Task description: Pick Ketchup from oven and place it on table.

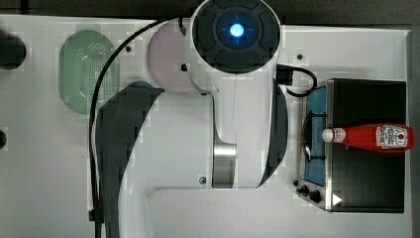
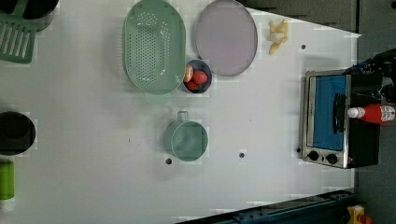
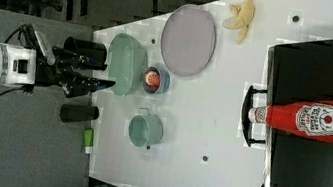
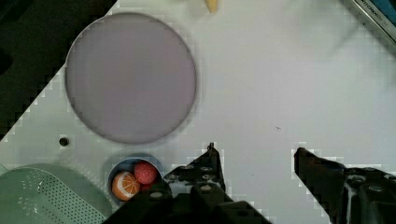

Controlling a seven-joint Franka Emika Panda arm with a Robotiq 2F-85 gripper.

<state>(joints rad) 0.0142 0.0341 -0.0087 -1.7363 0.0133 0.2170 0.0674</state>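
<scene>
One robot arm stands over a white table, its gripper hanging above the tabletop with the two dark fingers spread apart and nothing between them. In the wrist view, bare table shows in the gap between the fingers.

At the left view's right edge sits the oven, a small toaster oven with a silver front, bluish glass door and black knobs. The Ketchup lies on its side across the oven's black top, white cap pointing toward the door side and jutting over the dark handle. The gripper is well apart from it.

Elsewhere on the table, a pale lilac plate lies near a green perforated colander. A small blue bowl holding red and orange fruit touches the colander's rim, between colander and plate. A green mug stands alone near the middle of the table, and a peeled banana lies just beside the plate. Dark cups and a green spatula sit along the left view's left edge.
</scene>
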